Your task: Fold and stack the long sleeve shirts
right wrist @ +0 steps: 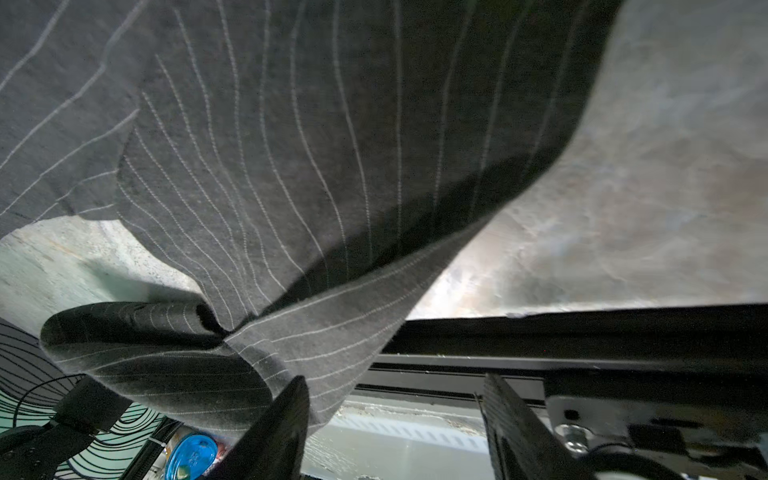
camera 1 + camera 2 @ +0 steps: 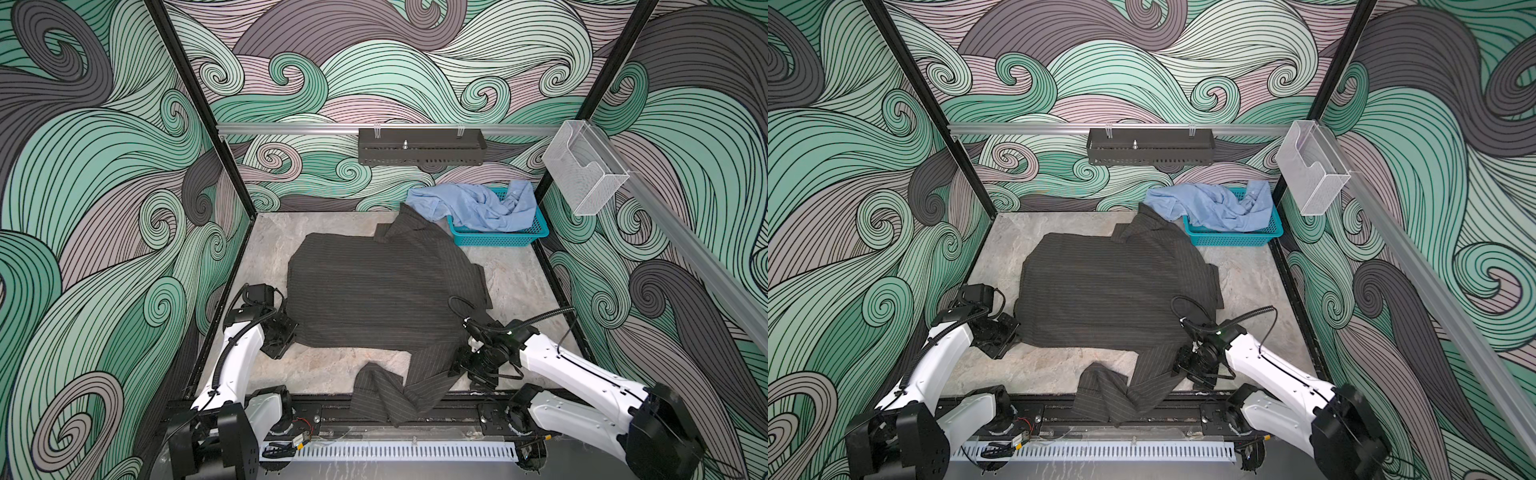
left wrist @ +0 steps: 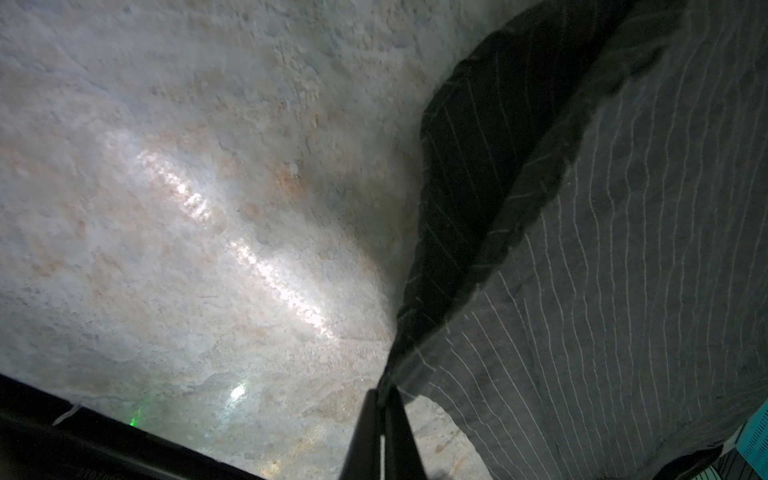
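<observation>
Left pincer [image 3: 381, 392] clenched on the hem of the charcoal pinstripe shirt [image 2: 374, 291]; right pincer [image 1: 395, 401] gaping, with the sleeve cloth only brushing one finger [image 1: 286, 415].

To my eye the job is barely begun; the dark shirt lies spread over the middle of both top views on the table [image 2: 523, 282], one sleeve trailing to the lower edge over the black rail [image 2: 457, 411]; the light blue shirt [image 2: 473, 208] sits crumpled in the teal basket [image 2: 498, 240] right of centre, spilling over its rim; so the folding of both and the stacking remain. The charcoal cloth is a limp matt weave with thin pale stripes, sagging in a curve from the pinch; the blue is smoother and rumpled; the basket is stiff perforated plastic; the table is mottled stone-grey with a faint sheen.
</observation>
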